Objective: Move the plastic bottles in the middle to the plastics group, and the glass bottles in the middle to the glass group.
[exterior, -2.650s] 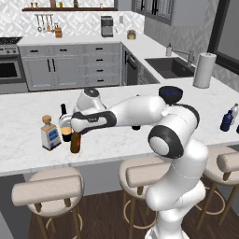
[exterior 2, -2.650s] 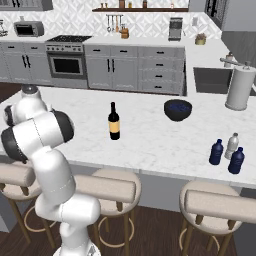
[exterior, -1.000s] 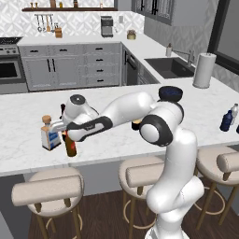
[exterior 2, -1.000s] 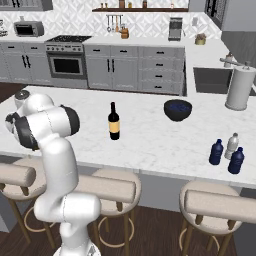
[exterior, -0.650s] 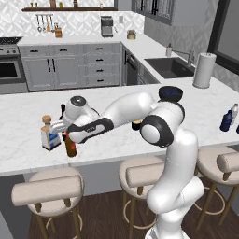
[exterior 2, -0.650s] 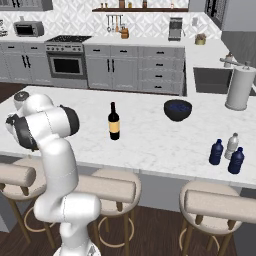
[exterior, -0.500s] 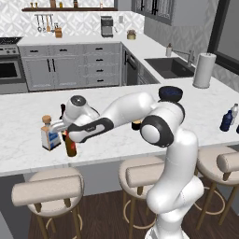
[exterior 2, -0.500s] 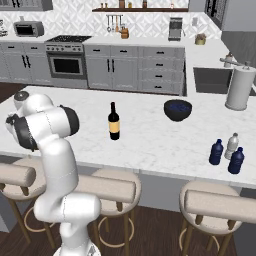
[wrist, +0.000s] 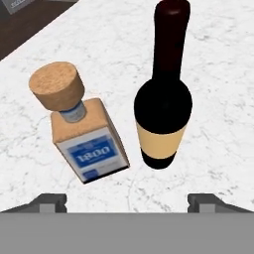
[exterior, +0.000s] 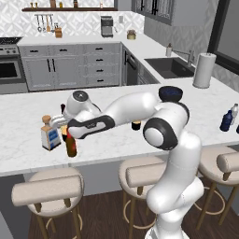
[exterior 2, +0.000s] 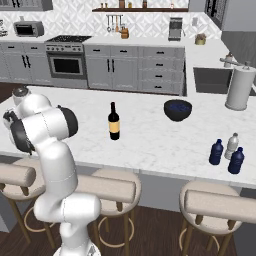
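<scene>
bench (exterior: 28, 107): We see pale marble with stools along the near edge. The squat bottle (exterior: 50, 135) stands near its left end, and we place everything else from that bottle.

arm (exterior: 130, 105): It has swung out along the bench over the last seconds and now reaches right up to the squat bottle.

middle wine bottle (exterior 2: 114, 122): It has a dark body, a black top and a yellowish label, and it stands upright. It is well apart from the squat bottle, out toward the middle of the bench. We judge it is the glass item left to move.

group wine bottle (wrist: 163, 109): This one is dark with a tan label band. It stands upright just beside the squat bottle without touching it.

squat bottle: It has a square clear body, a blue label and a cork-like stopper. It has not moved.

brown bottle (exterior: 71, 145): It is small, amber-brown and upright. It has travelled with the arm and now stands on the bench just beside the squat bottle, on the stool side. We judge it has been delivered to the glass group.

plastics end: A pale bottle (exterior 2: 231, 145) and two dark blue bottles (exterior 2: 216, 152) stand close together. They are far from the squat bottle, at the opposite end of the bench.

claw (wrist: 127, 199): Its fingertips (wrist: 49, 200) are spread wide with nothing between them. It sits close in front of the squat bottle.
</scene>
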